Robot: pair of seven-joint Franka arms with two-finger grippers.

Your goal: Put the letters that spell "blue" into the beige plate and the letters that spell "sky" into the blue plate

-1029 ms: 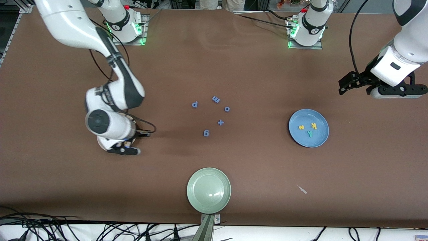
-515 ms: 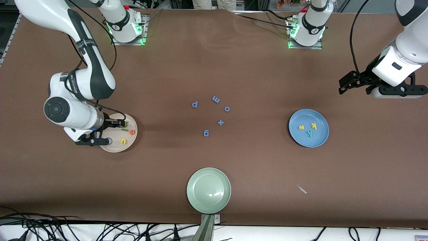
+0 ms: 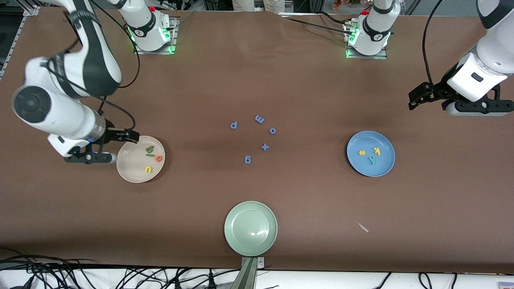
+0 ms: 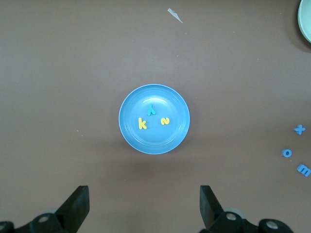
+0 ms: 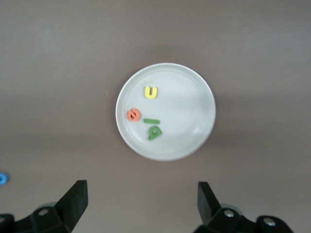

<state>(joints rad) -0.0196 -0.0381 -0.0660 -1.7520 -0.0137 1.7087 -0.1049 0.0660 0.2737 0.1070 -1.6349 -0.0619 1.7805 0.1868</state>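
The green plate [image 3: 250, 228] lies nearest the camera. The beige plate [image 3: 130, 170] holds the u [image 3: 148, 169], e [image 3: 159, 158], l [image 3: 149, 155] and b [image 3: 149, 149]. The blue plate [image 3: 385, 166] holds the s [image 3: 362, 152], k [image 3: 377, 151] and y [image 3: 372, 159]. The blue letters [image 3: 247, 159] lie between the two plates. The right gripper [image 3: 90, 157] hangs beside the beige plate with jaws apart, holding nothing. The left gripper [image 3: 474, 107] waits, jaws also apart and holding nothing, above the table at its arm's end.

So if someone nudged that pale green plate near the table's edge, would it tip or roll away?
Probably neither. The pale green plate looks wide and shallow and sits flat on the table, so a nudge would likely just slide it. Its glossy sheen suggests a hard, smooth surface, perhaps slippery to pinch by the rim.
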